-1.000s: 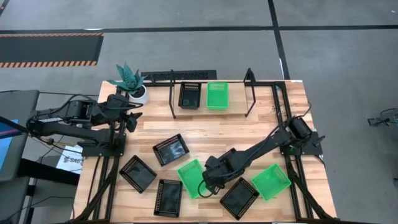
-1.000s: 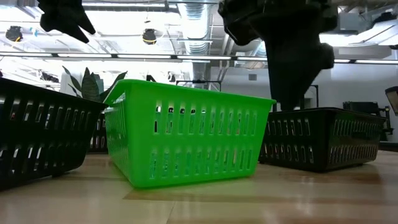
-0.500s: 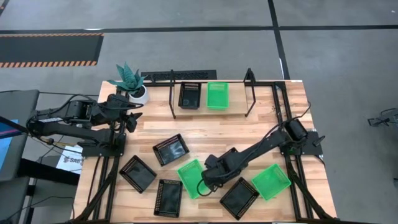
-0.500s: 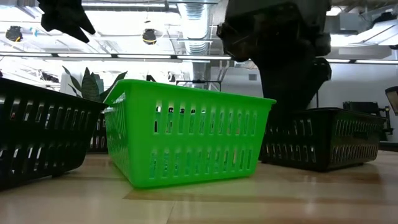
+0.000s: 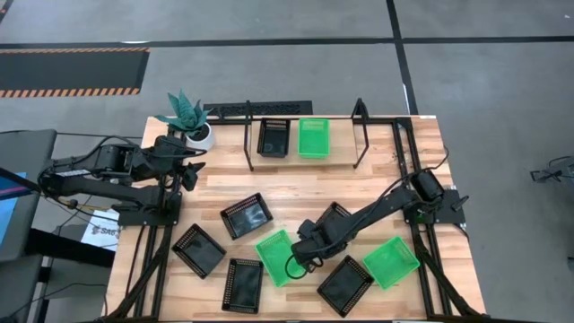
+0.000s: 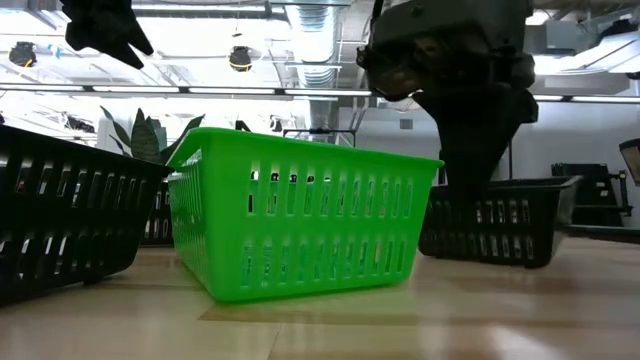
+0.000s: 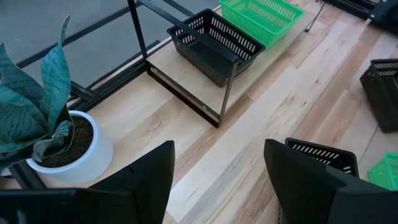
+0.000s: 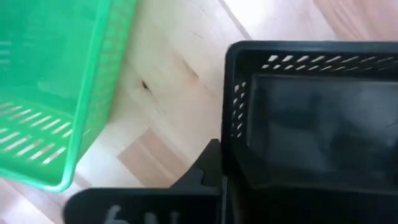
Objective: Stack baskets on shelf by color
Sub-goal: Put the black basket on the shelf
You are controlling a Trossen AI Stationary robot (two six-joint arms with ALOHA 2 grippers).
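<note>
A black basket (image 5: 345, 283) sits near the counter's (image 5: 377, 184) middle beside a green basket (image 5: 279, 257), its rim clenched by the right claw (image 5: 309, 257). Some legible writing shows. The left claw (image 5: 190, 167) hangs released near the plant (image 5: 184, 114), by the shelf (image 5: 305, 135).

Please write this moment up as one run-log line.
right gripper: shut on black basket rim, beside green basket | left gripper: open, waiting near plant | shelf: two baskets

bright green and black slotted baskets (image 5: 278, 257), pale striped wood table (image 5: 305, 187)
</note>
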